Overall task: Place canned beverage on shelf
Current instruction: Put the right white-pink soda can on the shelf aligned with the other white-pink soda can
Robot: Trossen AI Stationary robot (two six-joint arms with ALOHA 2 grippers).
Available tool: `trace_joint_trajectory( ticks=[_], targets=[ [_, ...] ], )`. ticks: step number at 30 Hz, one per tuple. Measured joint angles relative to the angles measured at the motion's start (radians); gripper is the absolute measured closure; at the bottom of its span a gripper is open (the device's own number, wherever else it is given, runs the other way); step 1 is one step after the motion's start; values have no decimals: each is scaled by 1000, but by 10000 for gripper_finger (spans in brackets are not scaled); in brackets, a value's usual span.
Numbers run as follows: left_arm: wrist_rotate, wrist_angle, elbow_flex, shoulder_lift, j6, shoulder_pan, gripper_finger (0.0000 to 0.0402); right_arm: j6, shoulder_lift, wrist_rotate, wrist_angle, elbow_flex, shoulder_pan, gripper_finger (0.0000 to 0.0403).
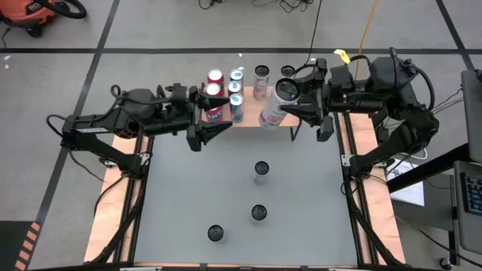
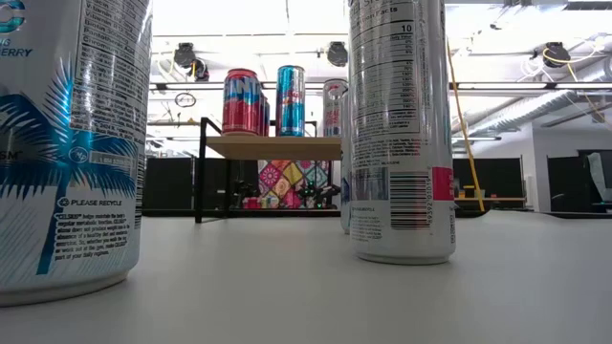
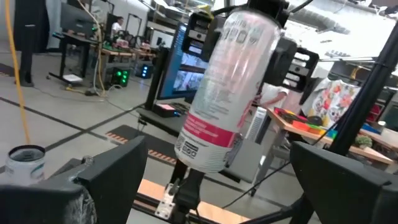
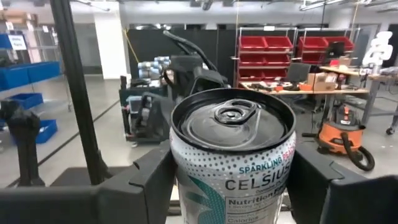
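Note:
The shelf [image 1: 252,118], a wooden top on black legs, stands at the table's far edge and also shows in the low view [image 2: 277,146]. Several red and blue cans [image 1: 226,90] stand on it. My right gripper [image 1: 294,103] is shut on a white and pink can [image 1: 274,107], tilted over the shelf's right part. My left gripper [image 1: 215,129] is open and empty by the shelf's near left corner. Its fingers frame the held can in the left wrist view [image 3: 227,87]. My right gripper pinches the can's side wall near its top [image 4: 186,163] between its two fingers [image 4: 146,183]. The fingers come about level from the table's right side, across the can. The can hangs tilted, its top [image 4: 233,123] toward the gripper and its bottom [image 3: 200,155] lower. It looks clear of the shelf.
Three more cans stand upright on the grey table nearer the front [image 1: 261,172] [image 1: 258,213] [image 1: 216,232]. Two of them fill the foreground of the low view [image 2: 67,143] [image 2: 400,124]. The shelf's left and middle are crowded with cans.

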Motion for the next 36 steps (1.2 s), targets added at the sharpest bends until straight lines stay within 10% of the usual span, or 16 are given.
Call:
trace_joint_trajectory(
  ticks=[9, 22, 36],
  targets=[
    [-48, -1, 0, -7, 1, 0, 6, 14, -125, -88, 17, -239, -117, 190],
    [-196, 0, 0, -4, 1, 0, 6, 182, -323, -405, 486, -845, -344, 190],
    [-280, 0, 0, -4, -26, 0, 6, 123, -336, -617, 534, -960, -516, 190]
  ],
)
